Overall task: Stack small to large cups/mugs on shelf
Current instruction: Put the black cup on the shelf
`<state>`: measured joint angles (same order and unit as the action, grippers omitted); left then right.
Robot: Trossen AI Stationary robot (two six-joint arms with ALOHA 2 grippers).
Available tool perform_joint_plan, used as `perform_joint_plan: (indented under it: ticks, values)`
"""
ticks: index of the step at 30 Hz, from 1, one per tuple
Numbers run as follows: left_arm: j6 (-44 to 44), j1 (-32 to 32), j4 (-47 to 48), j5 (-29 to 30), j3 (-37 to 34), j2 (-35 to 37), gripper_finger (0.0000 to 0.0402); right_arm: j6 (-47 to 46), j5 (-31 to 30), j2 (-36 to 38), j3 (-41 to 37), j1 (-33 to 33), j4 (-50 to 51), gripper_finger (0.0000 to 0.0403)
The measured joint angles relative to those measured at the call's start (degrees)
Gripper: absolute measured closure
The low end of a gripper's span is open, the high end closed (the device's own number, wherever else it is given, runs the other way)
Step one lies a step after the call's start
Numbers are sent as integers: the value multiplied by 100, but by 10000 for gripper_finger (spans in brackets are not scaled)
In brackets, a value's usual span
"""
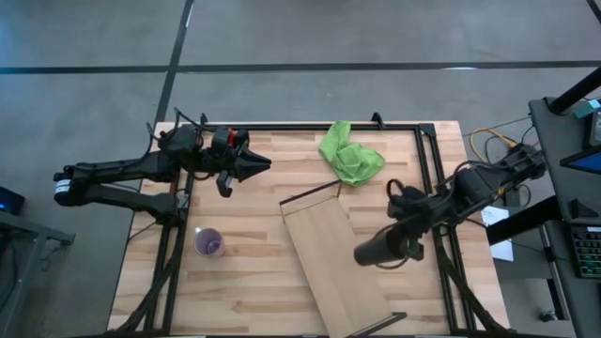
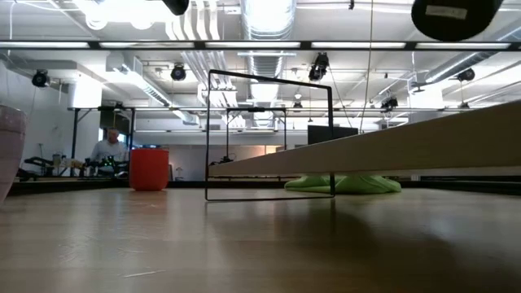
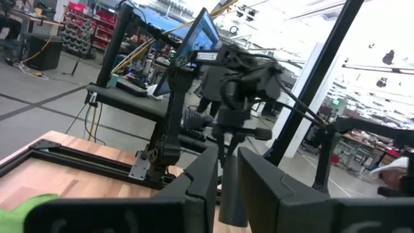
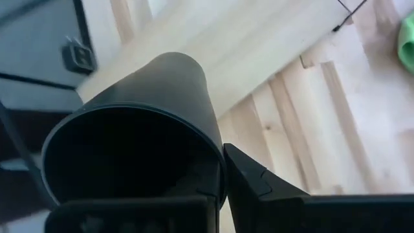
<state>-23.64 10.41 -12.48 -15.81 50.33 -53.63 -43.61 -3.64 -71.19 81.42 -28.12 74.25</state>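
Note:
My right gripper [image 1: 406, 237] is shut on the black cup [image 1: 378, 251], held on its side in the air just right of the shelf [image 1: 331, 258]; the cup shows high up in the low view [image 2: 456, 16]. The shelf is a light plank resting on thin black wire frames [image 2: 269, 134]. The purple cup [image 1: 208, 242] stands on the table at the near left. The red cup [image 2: 149, 169] stands at the far left, partly under my left arm [image 1: 223, 139]. My left gripper [image 1: 263, 163] is slightly open and empty, raised at the far left. My right gripper holds the black cup by its wall at the rim [image 4: 217, 162]. One finger [image 4: 259, 184] lies on the outside of the wall; the other is hidden by the cup. The cup is lifted clear and lies on its side, its open end toward the gripper.
A crumpled green cloth [image 1: 349, 155] lies at the far middle of the table, beyond the shelf's far end. A black metal frame [image 1: 427, 178] runs along the table's edges. A person [image 2: 108, 146] sits far off in the room behind.

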Motion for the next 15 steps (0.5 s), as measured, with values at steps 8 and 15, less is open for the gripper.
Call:
perform_joint_plan:
  ticks: [8, 15]
  values:
    - [0, 2, -19, 0, 29, -22, 355, 927, 59, -1572, 1584, 0, 1428, 394]
    - [0, 1, -18, 0, 31, -33, 355, 1179, 261, -2312, 2502, 0, 1572, 394]
